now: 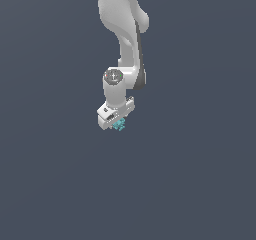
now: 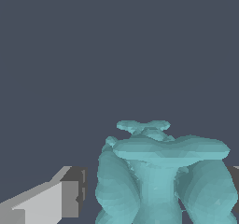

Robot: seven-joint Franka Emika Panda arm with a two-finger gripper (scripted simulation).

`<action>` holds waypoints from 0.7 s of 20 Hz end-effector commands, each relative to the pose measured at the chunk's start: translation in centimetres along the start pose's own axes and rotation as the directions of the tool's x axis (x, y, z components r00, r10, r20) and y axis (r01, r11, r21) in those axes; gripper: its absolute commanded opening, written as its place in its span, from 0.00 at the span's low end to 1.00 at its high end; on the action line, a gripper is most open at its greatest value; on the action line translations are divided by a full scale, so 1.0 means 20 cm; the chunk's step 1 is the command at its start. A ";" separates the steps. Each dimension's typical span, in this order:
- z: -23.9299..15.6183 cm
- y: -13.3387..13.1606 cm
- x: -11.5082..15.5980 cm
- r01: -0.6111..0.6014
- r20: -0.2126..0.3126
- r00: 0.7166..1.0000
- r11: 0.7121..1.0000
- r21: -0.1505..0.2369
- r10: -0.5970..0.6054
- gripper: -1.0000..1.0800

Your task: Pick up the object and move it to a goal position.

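Note:
The object (image 1: 119,126) is a small teal lumpy cluster of rounded blobs that peeks out from under the white gripper (image 1: 115,119) in the exterior view. In the wrist view the object (image 2: 158,171) fills the space between the two fingers of the gripper (image 2: 158,197). One grey-white finger (image 2: 63,199) stands a small gap away from the object's side. The other finger (image 2: 235,190) shows only as a sliver at the picture's edge, right against the object. The jaws stand apart on either side of the object.
The white arm (image 1: 125,29) comes down from the top of the exterior view. Everything around it is a plain dark grey-blue surface (image 1: 200,174). No goal marker and no other objects show.

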State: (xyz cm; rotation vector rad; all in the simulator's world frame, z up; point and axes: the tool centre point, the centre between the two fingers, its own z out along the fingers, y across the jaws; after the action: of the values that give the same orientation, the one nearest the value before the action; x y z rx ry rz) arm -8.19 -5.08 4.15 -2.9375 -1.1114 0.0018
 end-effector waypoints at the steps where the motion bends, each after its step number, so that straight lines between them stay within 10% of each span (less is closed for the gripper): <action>1: 0.01 0.00 0.00 0.000 -0.001 1.000 1.000 -0.001 0.000 0.00; 14: -0.01 0.01 0.00 -0.001 -0.001 1.000 1.000 -0.003 0.001 0.00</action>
State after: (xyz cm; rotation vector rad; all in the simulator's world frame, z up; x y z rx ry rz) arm -8.13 -5.16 4.20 -2.9393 -1.1114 -0.0010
